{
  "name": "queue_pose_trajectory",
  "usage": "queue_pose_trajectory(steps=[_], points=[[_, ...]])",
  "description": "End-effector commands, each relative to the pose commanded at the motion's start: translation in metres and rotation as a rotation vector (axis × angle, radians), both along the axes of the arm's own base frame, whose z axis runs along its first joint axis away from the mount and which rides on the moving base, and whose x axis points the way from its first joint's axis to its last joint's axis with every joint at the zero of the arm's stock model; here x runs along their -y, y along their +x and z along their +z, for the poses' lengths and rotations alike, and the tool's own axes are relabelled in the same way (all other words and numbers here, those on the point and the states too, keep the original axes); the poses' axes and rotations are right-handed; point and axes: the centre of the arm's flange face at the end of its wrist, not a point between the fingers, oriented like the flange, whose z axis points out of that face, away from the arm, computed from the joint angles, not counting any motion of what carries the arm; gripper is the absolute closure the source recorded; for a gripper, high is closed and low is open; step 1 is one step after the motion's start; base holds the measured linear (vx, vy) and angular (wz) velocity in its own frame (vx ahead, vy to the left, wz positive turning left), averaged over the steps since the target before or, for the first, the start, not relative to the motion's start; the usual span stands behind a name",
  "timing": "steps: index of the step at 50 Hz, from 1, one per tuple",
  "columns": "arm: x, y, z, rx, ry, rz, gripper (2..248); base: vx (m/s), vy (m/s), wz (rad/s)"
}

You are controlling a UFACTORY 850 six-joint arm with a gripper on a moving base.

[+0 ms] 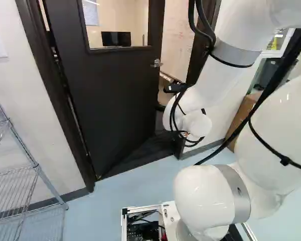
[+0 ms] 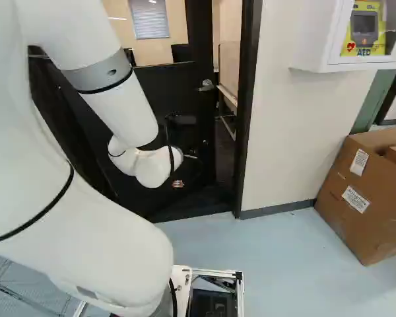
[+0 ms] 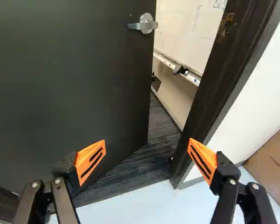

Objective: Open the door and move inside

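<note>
Beyond the arm's wrist, a small orange part of the gripper (image 2: 178,183) shows low against the dark door (image 1: 108,95) in the right base view. The door stands ajar, swung inward away from the base, with a silver lever handle (image 1: 156,63) near its free edge. In the wrist view the gripper (image 3: 147,151) is wide open with nothing between its fingers; the door panel (image 3: 60,79) and its handle (image 3: 144,24) are ahead, untouched. A gap with dark carpet (image 3: 154,140) separates the door's edge from the dark door frame (image 3: 210,93).
A wire shelf (image 1: 27,168) stands left of the doorway in the left base view. Cardboard boxes (image 2: 363,191) and a wall-mounted AED cabinet (image 2: 336,39) are to the right in the right base view. Through the gap shows a whiteboard (image 3: 184,28) with a tray.
</note>
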Motion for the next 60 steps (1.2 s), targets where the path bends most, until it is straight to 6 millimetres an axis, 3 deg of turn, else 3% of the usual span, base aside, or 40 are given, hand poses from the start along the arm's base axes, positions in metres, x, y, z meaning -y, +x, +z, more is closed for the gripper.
queue_pose_trajectory(steps=[37,60], points=[[0.0000,0.0000,0.0000,0.000,0.000,0.000,3,0.037,0.069,0.154],[0.0000,0.0000,0.0000,0.000,0.000,0.000,3,0.067,0.041,0.007]])
